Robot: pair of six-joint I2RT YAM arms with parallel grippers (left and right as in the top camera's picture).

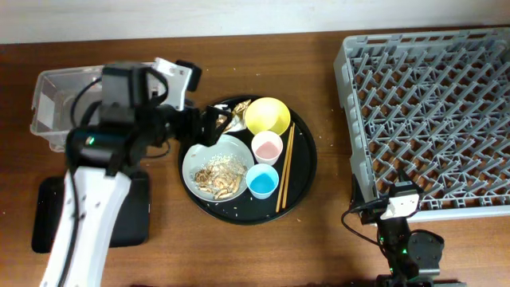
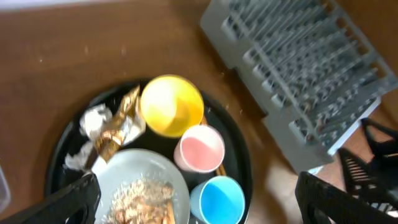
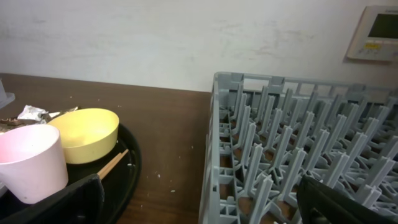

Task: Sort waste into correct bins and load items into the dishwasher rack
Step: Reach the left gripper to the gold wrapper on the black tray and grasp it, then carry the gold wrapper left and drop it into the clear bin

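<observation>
Left wrist view, nearest first: your left gripper (image 2: 198,179) hangs over the round black tray (image 2: 62,143), jaws spread wide with nothing between them. Only the two finger ends show, in the bottom corners.

Directly below is the pale grey-green plate (image 2: 115,169) with the food scraps (image 2: 144,196) piled on it, cut off by the bottom edge. Just beside it, the light-blue cup (image 2: 216,199) is also clipped. Next out is the pink cup (image 2: 199,148), then the yellow bowl (image 2: 171,104); whether they touch, cannot tell. Here the chopsticks (image 1: 284,167) are almost fully hidden behind the cups. Overhead shows them lying along the tray's right side.

The gold-brown wrapper (image 2: 121,126) and the crumpled napkin (image 2: 93,120) are on the tray's left side. Overhead, your left arm (image 1: 96,159) covers the napkin.

Bins: the clear box (image 1: 54,100) and the shallow black tray (image 1: 46,214) are both partly under that arm.

Your right gripper (image 3: 199,190) is low over the table (image 1: 327,231), jaws wide apart and empty, tips barely in frame. The corner of the rack (image 1: 430,96) is close on its right, and the rack runs off the overhead's right edge. A strip of bare wood lies between the round tray and the rack.
</observation>
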